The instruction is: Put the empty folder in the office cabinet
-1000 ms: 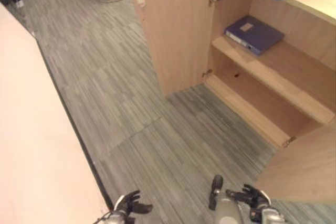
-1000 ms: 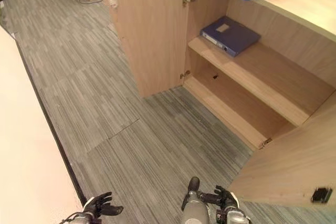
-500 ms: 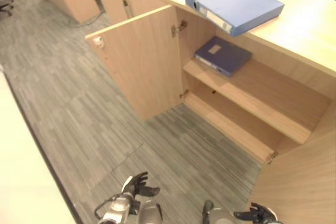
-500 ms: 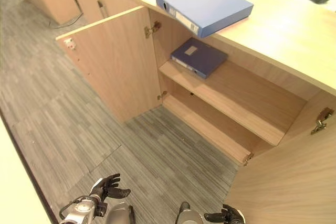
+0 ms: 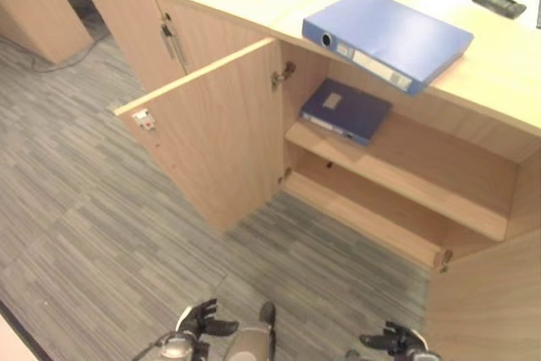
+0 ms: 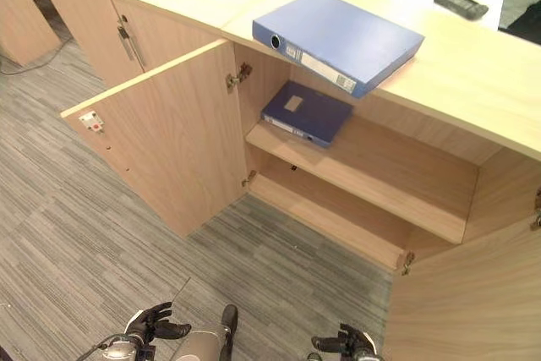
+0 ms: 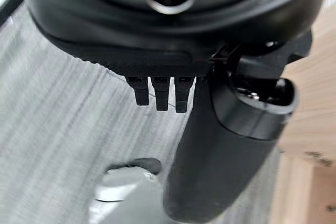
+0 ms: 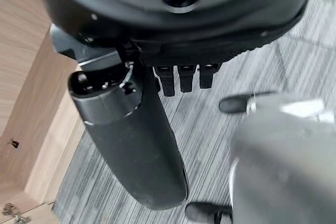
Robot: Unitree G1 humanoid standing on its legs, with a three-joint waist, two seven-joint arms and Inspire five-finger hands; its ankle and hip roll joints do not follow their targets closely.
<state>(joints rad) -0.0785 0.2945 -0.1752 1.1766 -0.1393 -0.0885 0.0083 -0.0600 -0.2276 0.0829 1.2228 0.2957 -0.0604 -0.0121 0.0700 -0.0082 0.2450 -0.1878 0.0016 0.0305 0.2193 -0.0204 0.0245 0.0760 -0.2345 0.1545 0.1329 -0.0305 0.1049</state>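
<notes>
Both hands are hanging low and near with fingers relaxed, holding nothing: the left hand [image 6: 150,325], then the right hand [image 6: 348,343]. The light blue rectangular folder [image 6: 338,37] is lying flat on the wooden cabinet's top [image 6: 473,73], far and up from them, long axis running left-far to right-near, roughly nearer the right hand.

View raised, right hand lower

Your head camera has tilted up: the countertop folder [image 5: 387,37] shows whole, and the right hand seemingly sits lower.

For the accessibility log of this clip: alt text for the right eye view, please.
An open wooden office cabinet holds a dark blue folder on its upper shelf, and a lighter blue folder lies on the countertop above. Both robot hands, left and right, hang low over grey carpet, open and holding nothing.
</notes>
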